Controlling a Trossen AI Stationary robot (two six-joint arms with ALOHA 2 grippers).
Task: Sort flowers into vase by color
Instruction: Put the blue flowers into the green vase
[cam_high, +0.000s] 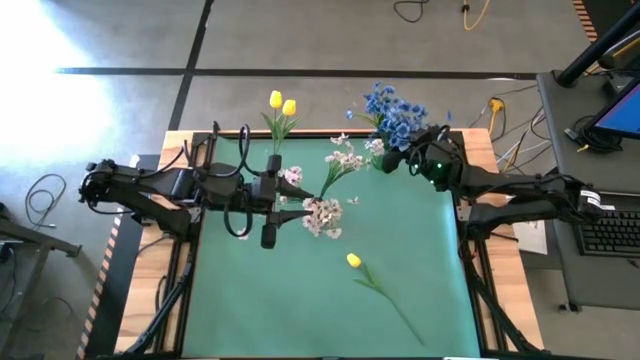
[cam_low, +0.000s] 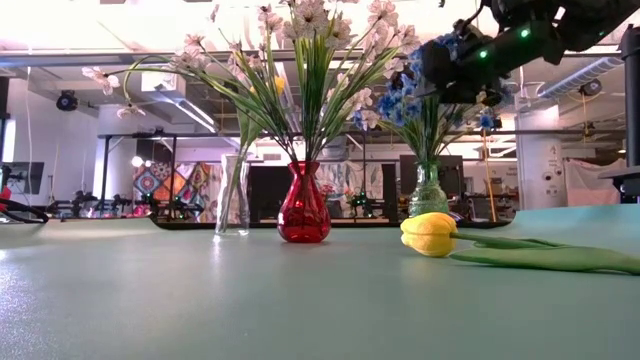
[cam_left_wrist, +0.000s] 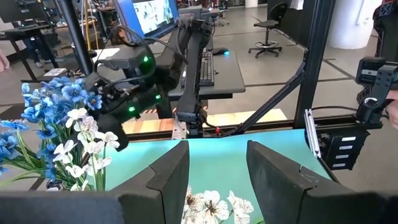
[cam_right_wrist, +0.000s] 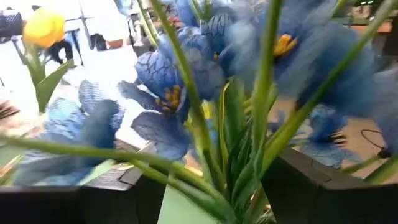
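Three vases stand in a row near the table's far edge. A clear vase (cam_low: 232, 200) holds yellow tulips (cam_high: 282, 104). A red vase (cam_low: 303, 212) holds pinkish-white blossom sprays (cam_high: 345, 160). A green glass vase (cam_low: 428, 192) holds blue flowers (cam_high: 395, 115). My right gripper (cam_right_wrist: 205, 199) is open at the blue bunch, with green stems (cam_right_wrist: 239, 168) standing in the gap between its fingers. My left gripper (cam_left_wrist: 217, 168) hangs open over the mat, left of the red vase, with a white blossom cluster (cam_high: 322, 215) just beyond it. One yellow tulip (cam_high: 353, 260) lies on its side on the green mat. My right gripper has the blue flowers' stems and leaves between its spread fingers, coming at them level from the table's right side. A leaf (cam_right_wrist: 118, 163) crosses over one finger. Whether either finger touches a stem, I cannot tell.
The lying tulip's stem (cam_high: 395, 310) runs toward the near right corner of the mat. A side desk with a keyboard (cam_high: 610, 235) stands beyond the table's right edge. Open mat (cam_high: 260, 310) lies at the near left.
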